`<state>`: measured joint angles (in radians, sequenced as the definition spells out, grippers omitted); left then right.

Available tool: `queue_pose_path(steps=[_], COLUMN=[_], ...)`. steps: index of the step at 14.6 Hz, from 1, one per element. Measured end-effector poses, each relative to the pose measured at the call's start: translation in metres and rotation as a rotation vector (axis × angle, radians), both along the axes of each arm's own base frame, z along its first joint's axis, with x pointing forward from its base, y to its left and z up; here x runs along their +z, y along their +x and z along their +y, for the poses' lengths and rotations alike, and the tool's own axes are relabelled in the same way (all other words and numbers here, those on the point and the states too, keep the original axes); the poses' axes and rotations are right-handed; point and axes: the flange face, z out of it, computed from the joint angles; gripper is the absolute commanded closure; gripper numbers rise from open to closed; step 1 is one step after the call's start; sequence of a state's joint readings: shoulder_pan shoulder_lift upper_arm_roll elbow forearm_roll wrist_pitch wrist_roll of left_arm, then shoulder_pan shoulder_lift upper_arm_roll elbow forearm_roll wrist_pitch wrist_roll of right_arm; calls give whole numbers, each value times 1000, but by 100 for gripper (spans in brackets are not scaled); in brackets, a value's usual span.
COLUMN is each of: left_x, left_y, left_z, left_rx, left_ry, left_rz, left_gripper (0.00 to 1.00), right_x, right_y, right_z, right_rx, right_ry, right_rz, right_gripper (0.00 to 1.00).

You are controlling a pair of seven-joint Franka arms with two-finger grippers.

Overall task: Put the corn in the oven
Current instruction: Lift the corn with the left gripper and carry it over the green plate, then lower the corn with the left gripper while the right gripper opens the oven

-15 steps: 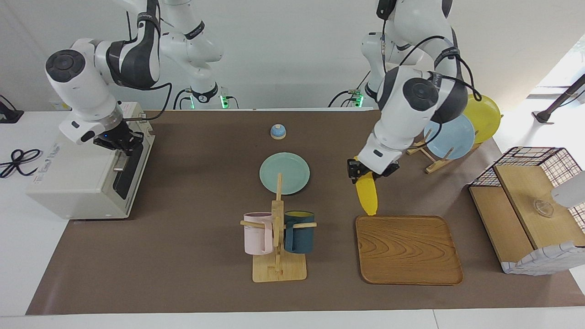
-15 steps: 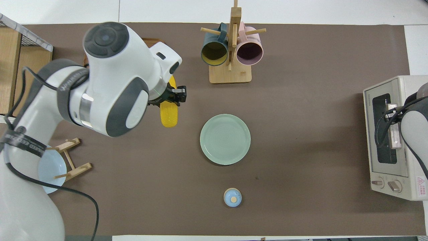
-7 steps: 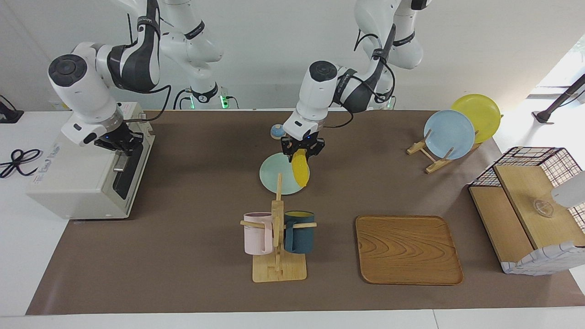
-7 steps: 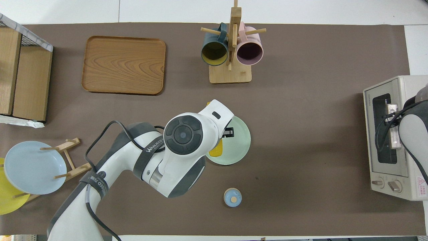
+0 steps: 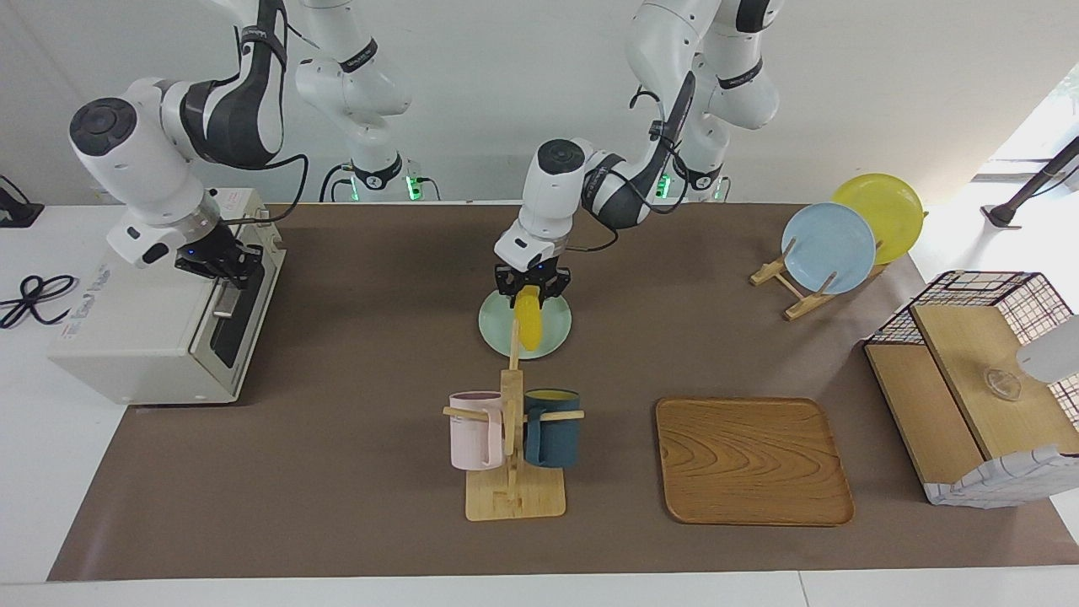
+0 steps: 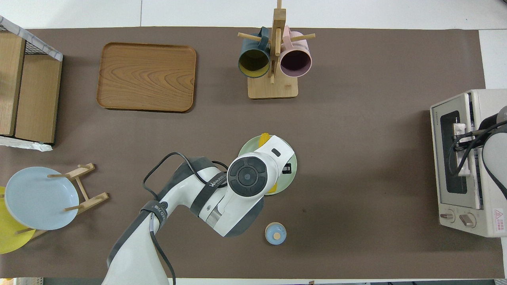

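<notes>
In the facing view we see bare mat between the pale green plate (image 5: pixel 525 324) and the oven (image 5: pixel 160 320). The left gripper (image 5: pixel 530 287) pinches the corn (image 5: pixel 528 318) over that plate. The right gripper (image 5: pixel 211 261) sits at the oven's handle; its fingers' state we cannot tell.

Overhead, the left arm hides most of the corn (image 6: pixel 264 138).

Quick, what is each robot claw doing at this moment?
Left gripper: shut on the corn, over the pale green plate.
Right gripper: at the oven door handle; fingers cannot be told.

Yellow corn (image 5: pixel 528 327) hangs over the green plate (image 5: pixel 552 337); off-white oven (image 5: pixel 160 320) stands at the table's end.
</notes>
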<state>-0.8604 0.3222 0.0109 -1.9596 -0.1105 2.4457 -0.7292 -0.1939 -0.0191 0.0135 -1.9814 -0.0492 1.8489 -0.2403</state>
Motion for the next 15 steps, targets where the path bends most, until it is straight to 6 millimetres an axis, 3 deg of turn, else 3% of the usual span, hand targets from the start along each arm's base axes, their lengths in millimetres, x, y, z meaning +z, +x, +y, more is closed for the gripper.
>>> queue_pose_path(steps=[4,5,6,7,15], left_x=[-3,-3,-3,-3,3], left_y=[1,2,2,3,10], left_z=[-1,0,0,1,5], left_rx=[1,2,4,5,12], left_ry=[-1,-1,-2,-2,-7], left_rz=[-3,-4,-5,-6,-16], left_gripper=[100,92,42,0,0], right_x=[-13,-20,-27,-34,-97], right_y=[0,0,1,0,-2], right_z=[28,38,47,55,92], right_rx=[-17,-19,-17,-12,15], right_ry=[20,18,17,19,61], right_rz=[-8,-8,-9,-11,-44], right_gripper=[100,100,100,100,100])
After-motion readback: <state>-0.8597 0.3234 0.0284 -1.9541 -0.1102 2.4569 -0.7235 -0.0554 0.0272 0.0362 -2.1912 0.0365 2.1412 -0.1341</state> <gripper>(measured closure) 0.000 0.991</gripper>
